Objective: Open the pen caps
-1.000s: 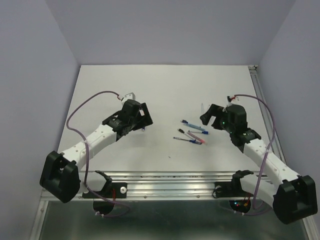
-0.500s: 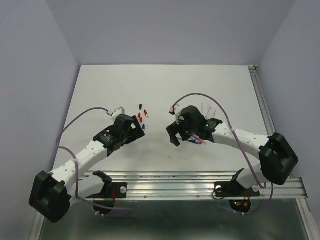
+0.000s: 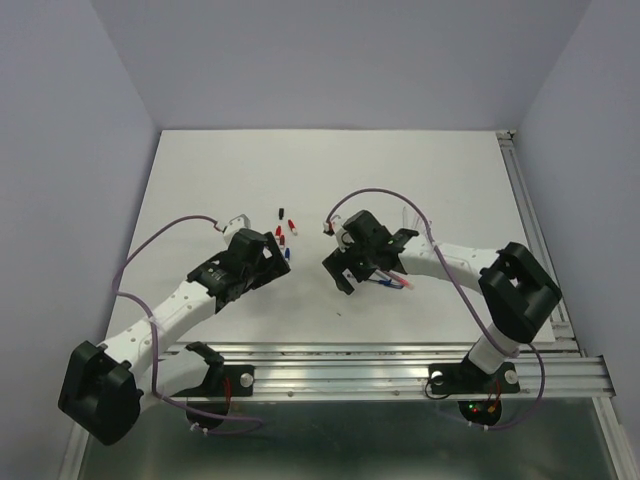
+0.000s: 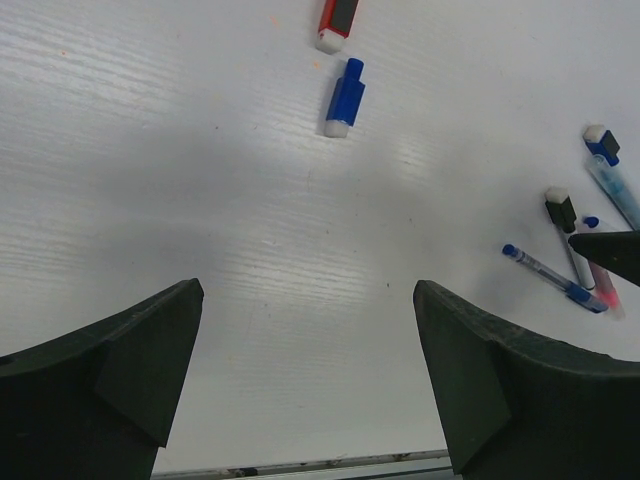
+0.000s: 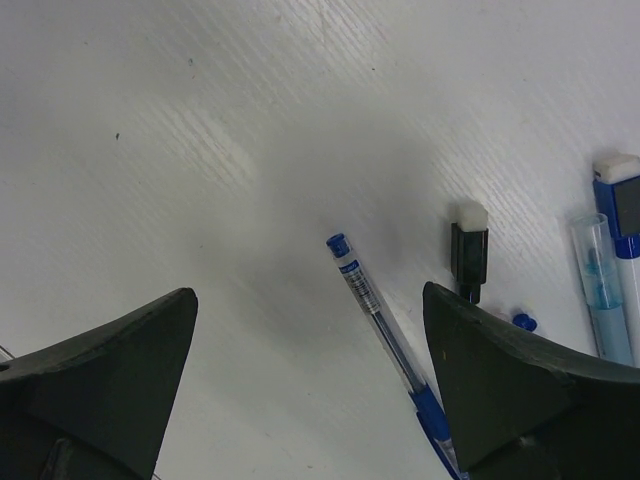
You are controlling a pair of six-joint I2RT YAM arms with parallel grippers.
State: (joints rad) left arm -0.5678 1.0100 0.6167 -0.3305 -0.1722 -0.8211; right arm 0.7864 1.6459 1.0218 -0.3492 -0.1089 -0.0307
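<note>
Near the bench's middle, five loose pen caps cluster just beyond the left fingers. The right arm partly hides the pens. Left fingers and right fingers are spread wide and hold nothing.

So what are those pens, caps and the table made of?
Pen: clear glossy plastic, probably; you can see through its barrel. Blue cap: opaque smooth plastic, by its solid colour and soft shine. Table: white with fine grain lines, perhaps painted or laminated board, fairly matte.
</note>
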